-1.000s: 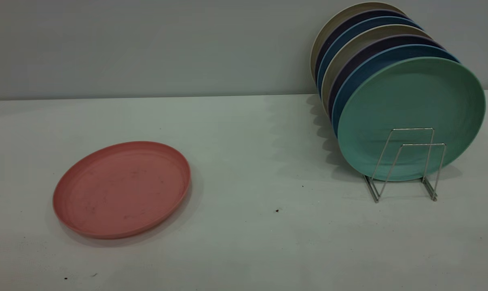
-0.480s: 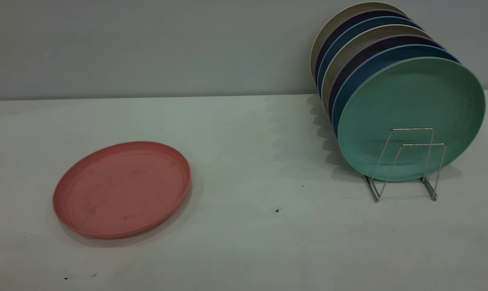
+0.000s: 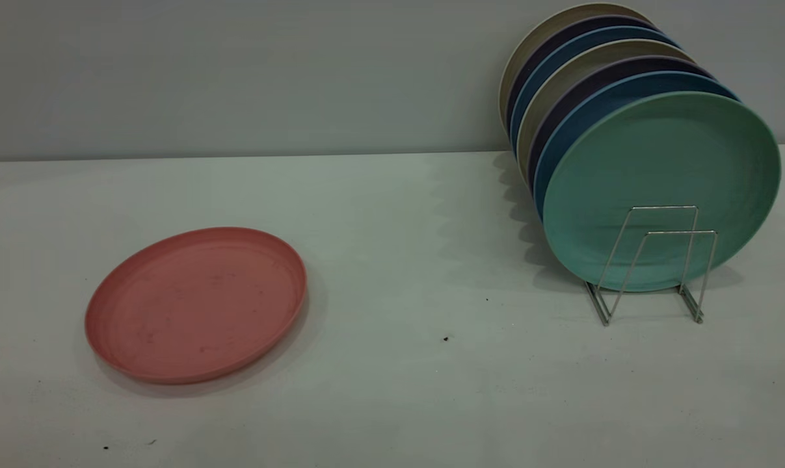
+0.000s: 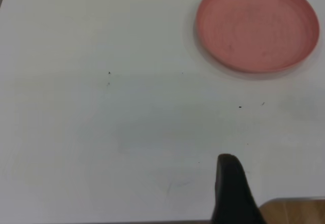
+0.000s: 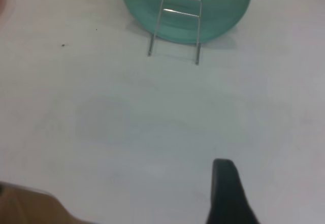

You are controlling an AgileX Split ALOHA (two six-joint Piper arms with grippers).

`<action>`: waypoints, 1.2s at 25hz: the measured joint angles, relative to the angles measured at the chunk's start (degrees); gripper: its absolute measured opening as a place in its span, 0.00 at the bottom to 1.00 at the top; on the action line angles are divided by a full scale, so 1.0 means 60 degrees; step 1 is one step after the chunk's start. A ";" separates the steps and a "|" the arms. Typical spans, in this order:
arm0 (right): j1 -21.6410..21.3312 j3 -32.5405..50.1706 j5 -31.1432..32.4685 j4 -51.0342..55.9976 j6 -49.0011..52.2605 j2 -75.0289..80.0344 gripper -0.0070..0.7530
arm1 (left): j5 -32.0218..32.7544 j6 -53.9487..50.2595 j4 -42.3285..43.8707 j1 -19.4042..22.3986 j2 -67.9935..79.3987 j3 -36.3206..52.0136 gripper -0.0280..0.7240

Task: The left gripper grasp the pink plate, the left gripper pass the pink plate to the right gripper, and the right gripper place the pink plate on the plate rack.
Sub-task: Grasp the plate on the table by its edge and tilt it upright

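Observation:
The pink plate [image 3: 196, 304] lies flat on the white table at the left, right side up and empty. It also shows in the left wrist view [image 4: 258, 26], far ahead of my left gripper [image 4: 231, 193], of which only one dark wedge shows near the table's edge. The plate rack [image 3: 652, 260] stands at the right with two bare wire loops at its front. In the right wrist view the rack [image 5: 175, 26] is far ahead of my right gripper [image 5: 228, 193], also seen only as a dark wedge. Neither gripper appears in the exterior view.
A mint-green plate [image 3: 659, 188] stands upright in the rack, with several blue, purple and beige plates [image 3: 581, 71] behind it. A grey wall rises behind the table. A wooden edge [image 4: 294, 211] borders the table near the left gripper.

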 joint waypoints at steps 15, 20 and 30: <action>0.0000 -0.0199 -0.2201 0.0063 -0.0290 0.1192 0.64 | -0.3089 -0.0253 -0.0975 0.0000 0.2977 -0.0179 0.70; 0.0000 -0.0216 -0.3814 0.0701 -0.1103 0.3543 0.64 | -0.4742 0.1125 -0.2583 0.0000 0.6282 -0.0179 0.79; 0.0000 -0.0722 -0.4745 0.3880 -0.4326 0.7048 0.66 | -0.7417 0.4283 -0.6258 0.0000 1.1050 -0.0412 0.82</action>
